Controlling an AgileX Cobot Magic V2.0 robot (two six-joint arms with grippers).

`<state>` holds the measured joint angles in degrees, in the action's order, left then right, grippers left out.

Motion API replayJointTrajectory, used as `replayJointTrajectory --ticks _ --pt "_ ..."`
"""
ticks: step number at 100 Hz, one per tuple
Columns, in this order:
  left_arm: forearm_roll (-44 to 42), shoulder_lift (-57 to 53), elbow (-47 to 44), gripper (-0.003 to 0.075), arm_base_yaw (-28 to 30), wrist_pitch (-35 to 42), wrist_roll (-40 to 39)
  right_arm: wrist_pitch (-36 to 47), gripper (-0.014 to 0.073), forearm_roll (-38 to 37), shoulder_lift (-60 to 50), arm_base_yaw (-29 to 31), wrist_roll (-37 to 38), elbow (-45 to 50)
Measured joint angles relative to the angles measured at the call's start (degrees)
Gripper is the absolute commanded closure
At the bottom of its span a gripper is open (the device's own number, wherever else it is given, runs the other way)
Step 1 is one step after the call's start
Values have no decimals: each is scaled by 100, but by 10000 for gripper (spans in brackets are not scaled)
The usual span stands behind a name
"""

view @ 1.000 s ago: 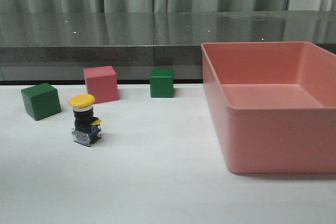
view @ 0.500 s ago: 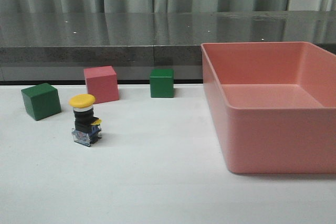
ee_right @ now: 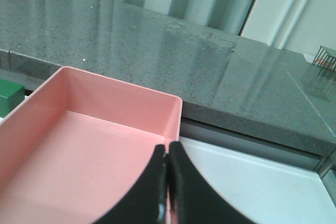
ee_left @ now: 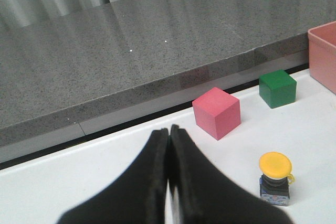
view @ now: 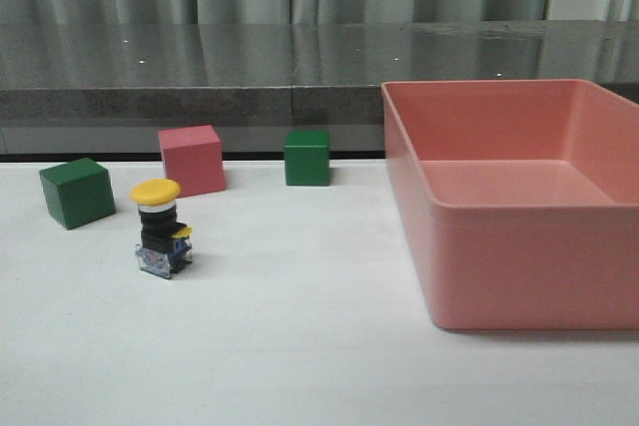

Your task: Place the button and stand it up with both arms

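Stands upright at the left of the front view, on the white tabletop (view: 300,346): small push-button with yellow mushroom cap, black body and blue-and-clear base block (view: 161,227). Touching nothing. Just behind it, toward the upper left: dark green cube (view: 77,192); behind and slightly right: pink cube (view: 192,160); further right, near the frame's centre: second green cube (view: 307,157). Fills the right half: large salmon-pink plastic bin (view: 519,266), well apart from the button.

Seen from the left wrist: black left gripper (ee_left: 169,132) at bottom centre, fingers pressed together, pinching nothing, button at lower right of that frame. Seen from the right wrist: black right gripper (ee_right: 167,153), fingers likewise pressed together and holding nothing, in front of the bin's right side wall.
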<state>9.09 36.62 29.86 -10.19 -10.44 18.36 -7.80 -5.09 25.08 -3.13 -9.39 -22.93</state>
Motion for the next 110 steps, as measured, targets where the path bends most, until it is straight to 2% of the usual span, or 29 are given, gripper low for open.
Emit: replayJointTrajectory --ticks 29,49,71,98,110 --pt "0 0 -11 739 0 0 0 -4 703 0 0 0 0 0" --pt "0 -273 -413 739 0 459 -12 -4 703 0 0 0 0 0" --pt "-156 -1300 -1571 739 0 1209 -216 -4 703 0 0 0 0 0" --pt "-776 -2883 -2784 739 358 1272 -1120 -4 703 0 0 0 0 0" --pt "-998 -3517 -2990 739 625 957 -1532 -4 703 0 0 0 0 0"
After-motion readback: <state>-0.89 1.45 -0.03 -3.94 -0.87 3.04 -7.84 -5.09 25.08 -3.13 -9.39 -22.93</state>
